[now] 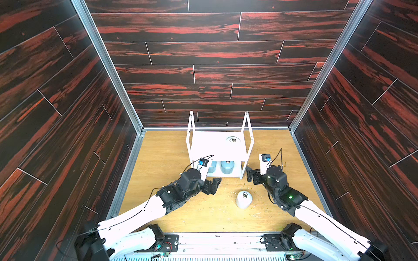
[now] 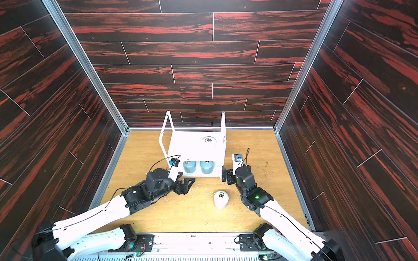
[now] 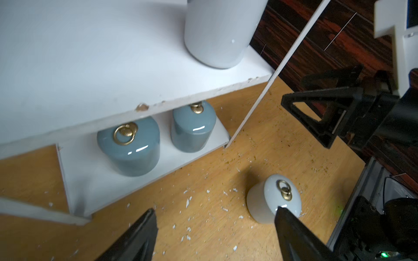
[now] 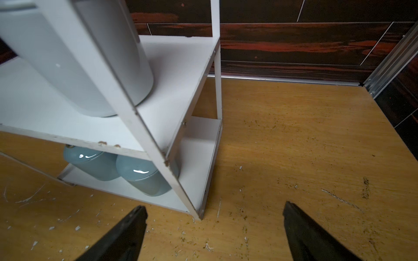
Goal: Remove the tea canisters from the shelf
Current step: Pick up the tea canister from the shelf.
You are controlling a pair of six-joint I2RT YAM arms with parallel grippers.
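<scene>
1. Hand state. My left gripper [image 3: 214, 210] has its jaws apart with nothing between them, hovering above the table [image 3: 260, 158] in front of the shelf [image 1: 217, 144]. My right gripper [image 4: 214, 205] is spread wide and empty, just beside the shelf's front corner post.

2. Location. The upper white canister [image 1: 233, 139] stands on the top board. The first blue canister [image 3: 129, 146] and the second blue canister [image 3: 193, 128] stand side by side on the bottom board, close under the board above. The loose white canister [image 1: 243, 200] is already off the shelf, upright on the table between my arms.

3. Handling. The bodies are glossy, so I judge them rigid, slippery, probably brittle and fairly heavy. White flakes litter the table.

4. Grip point. I would take the straight side wall below the dome, jaws across the width. The ring pull looks too small and loose to trust. The blue pair calls for a level approach from the front.
</scene>
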